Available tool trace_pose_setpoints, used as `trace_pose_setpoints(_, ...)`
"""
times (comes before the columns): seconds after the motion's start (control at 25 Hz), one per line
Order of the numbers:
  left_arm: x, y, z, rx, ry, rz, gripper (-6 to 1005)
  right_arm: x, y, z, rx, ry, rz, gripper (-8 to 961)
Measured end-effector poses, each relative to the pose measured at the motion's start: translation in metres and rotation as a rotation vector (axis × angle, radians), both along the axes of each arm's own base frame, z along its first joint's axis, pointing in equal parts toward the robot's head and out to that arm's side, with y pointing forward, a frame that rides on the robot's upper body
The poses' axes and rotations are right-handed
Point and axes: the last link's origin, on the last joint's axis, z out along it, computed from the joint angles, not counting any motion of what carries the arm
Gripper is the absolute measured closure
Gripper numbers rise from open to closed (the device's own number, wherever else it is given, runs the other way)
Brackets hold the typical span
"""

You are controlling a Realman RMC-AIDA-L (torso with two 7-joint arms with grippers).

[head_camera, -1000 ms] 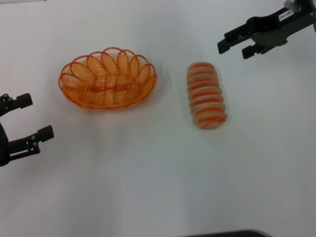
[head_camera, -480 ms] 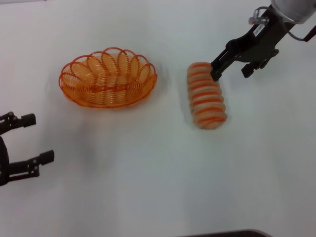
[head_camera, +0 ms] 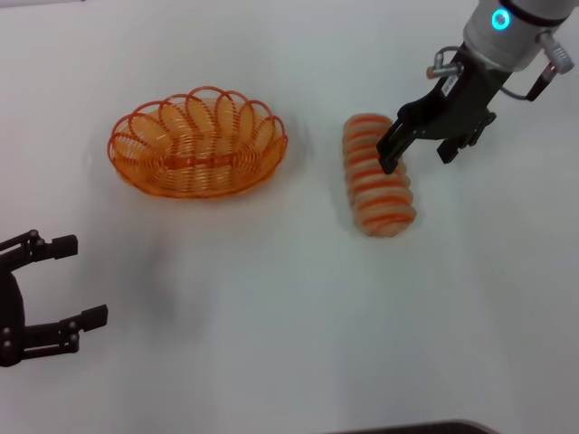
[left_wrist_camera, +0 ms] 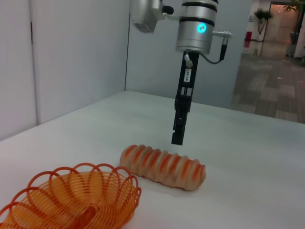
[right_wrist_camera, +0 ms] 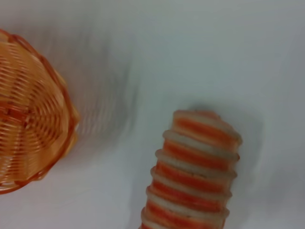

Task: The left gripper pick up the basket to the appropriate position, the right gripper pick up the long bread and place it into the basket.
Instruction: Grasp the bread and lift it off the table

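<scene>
The left end effector (head_camera: 71, 280) is seen at the near left edge of the white surface (head_camera: 271, 307), its two fingers spread wide apart with nothing between them, well apart from the basket. The basket (head_camera: 197, 142) is set upright on the surface farther back, its long axis laid across the view from left to right; no contents can be seen in it. To its right, clear of its rim, the long bread (head_camera: 377, 176) is laid flat on the surface, its long axis directed away from the robot and tilted slightly, the far end being nearer the basket. The right end effector (head_camera: 419, 155) is held above the bread's far right side, fingers apart and pointed downward, one fingertip (head_camera: 388, 163) seen over the loaf; in the left wrist view a gap is shown between fingertip and bread.
</scene>
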Motion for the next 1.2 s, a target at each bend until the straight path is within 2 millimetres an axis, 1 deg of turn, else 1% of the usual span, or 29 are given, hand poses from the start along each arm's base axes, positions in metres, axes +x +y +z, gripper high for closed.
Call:
trace_pose_setpoints(0.52,0.0,-0.001,-0.004,0.002,0.0,-0.008,107,-0.004,0.005,-0.021,0.052,0.022,0.029,50)
trace_pose_setpoints(0.92,0.0,-0.002,-0.006,0.005,-0.004,-0.015,108,0.0,0.005,-0.032,0.057,0.03,0.021,52)
trace_pose_setpoints(1.2,0.0,-0.003,-0.006,0.003,-0.006,-0.018,108,0.003,0.004,-0.036,0.061,0.029,0.016,53)
